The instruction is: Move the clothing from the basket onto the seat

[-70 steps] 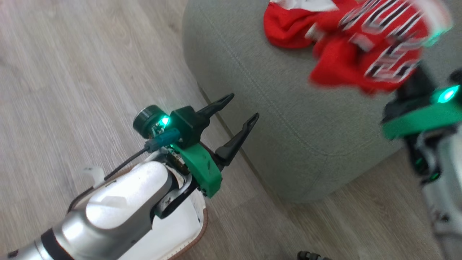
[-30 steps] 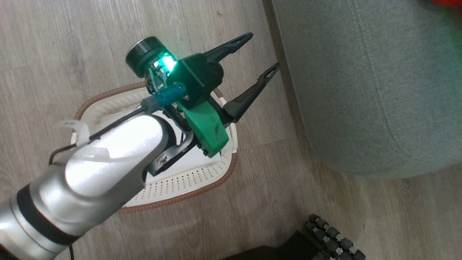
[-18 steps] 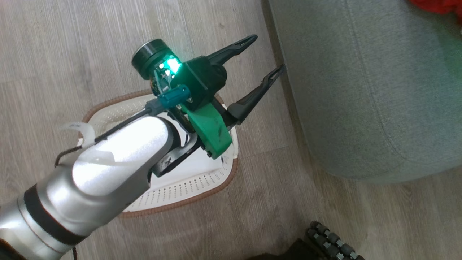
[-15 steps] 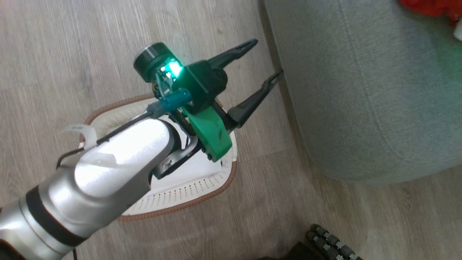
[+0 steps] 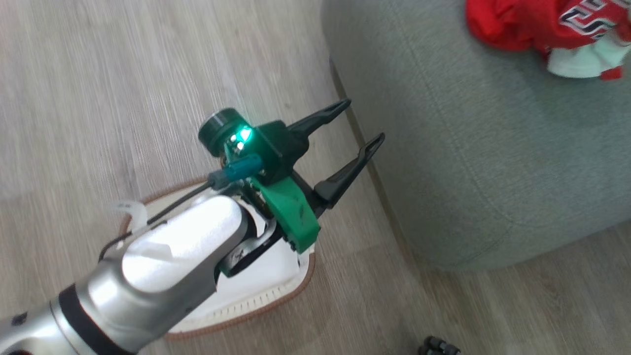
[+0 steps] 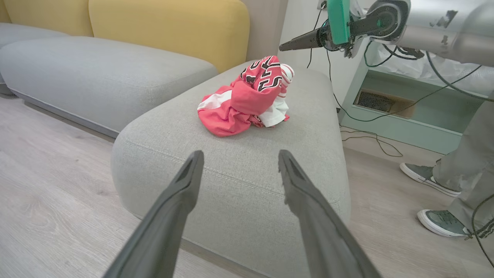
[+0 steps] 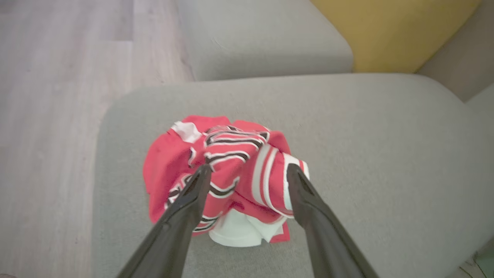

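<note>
We see the red clothing (image 6: 247,98) crumpled in a heap on the grey-green seat (image 6: 239,185), its long axis seemingly along the cushion's length. The right gripper (image 7: 249,167) hovers above it, fingers spread, grasping nothing. The left gripper (image 5: 362,120), fingers likewise spread and empty, hangs beside the seat, with its arm over the white basket (image 5: 276,295).

Clothing (image 7: 231,154) now free of right end effector (image 7: 249,168), on seat (image 7: 366,135).

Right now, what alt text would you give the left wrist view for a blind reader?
Red clothing lies crumpled on the grey seat, with no gripper touching it. The left gripper, open, points at the seat's near side from the foreground. The right gripper hangs above the far end, and a person's shoes stand on the floor at right.
</note>
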Controlling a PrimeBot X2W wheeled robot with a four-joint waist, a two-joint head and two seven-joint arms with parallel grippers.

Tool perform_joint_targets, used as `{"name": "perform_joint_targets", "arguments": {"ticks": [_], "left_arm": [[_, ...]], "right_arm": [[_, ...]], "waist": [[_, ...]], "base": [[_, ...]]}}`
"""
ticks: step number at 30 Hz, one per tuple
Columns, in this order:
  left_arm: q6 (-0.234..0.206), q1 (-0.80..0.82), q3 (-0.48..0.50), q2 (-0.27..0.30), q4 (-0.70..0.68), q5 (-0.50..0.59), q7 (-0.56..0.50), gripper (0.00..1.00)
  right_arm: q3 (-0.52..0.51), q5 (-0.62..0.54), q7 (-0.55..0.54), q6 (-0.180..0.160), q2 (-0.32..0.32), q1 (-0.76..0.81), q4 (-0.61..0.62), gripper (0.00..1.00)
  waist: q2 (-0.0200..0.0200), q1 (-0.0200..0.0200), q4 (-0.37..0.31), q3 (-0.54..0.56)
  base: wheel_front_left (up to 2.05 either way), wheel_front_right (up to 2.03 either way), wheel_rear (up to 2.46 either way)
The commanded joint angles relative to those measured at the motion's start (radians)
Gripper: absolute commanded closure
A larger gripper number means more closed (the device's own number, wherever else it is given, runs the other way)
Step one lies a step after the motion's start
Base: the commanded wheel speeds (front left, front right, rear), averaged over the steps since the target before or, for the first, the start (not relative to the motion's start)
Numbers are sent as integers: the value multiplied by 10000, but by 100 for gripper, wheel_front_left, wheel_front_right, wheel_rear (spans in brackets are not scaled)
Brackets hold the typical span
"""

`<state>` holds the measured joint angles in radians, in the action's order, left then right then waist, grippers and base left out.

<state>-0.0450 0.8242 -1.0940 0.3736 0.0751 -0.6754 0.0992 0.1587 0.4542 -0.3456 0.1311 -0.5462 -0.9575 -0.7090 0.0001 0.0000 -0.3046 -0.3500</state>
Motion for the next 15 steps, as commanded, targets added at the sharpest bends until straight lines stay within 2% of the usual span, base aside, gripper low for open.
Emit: {"name": "perform_joint_targets", "arguments": {"ticks": [1,9,11,15], "left_arm": [[-74,42,340,113,-193,-73,143,0],[-406,-602,632,153,-116,-446,701,0],[-476,-731,657,175,-156,-490,775,0],[-690,-1079,760,266,-239,-628,916,0]], "right_arm": [[140,149,172,-4,-403,165,676,0],[237,696,1397,-4,-559,1137,3227,0],[-45,742,1681,-4,-451,1501,3818,0],[-961,754,2442,-4,246,2361,4867,0]], "waist": [[-1,0,-168,570],[-1,0,25,1808],[-1,0,177,2066],[-1,0,516,2498]], "base": [[0,0,0],[0,0,0],[0,0,0],[0,0,0]]}}
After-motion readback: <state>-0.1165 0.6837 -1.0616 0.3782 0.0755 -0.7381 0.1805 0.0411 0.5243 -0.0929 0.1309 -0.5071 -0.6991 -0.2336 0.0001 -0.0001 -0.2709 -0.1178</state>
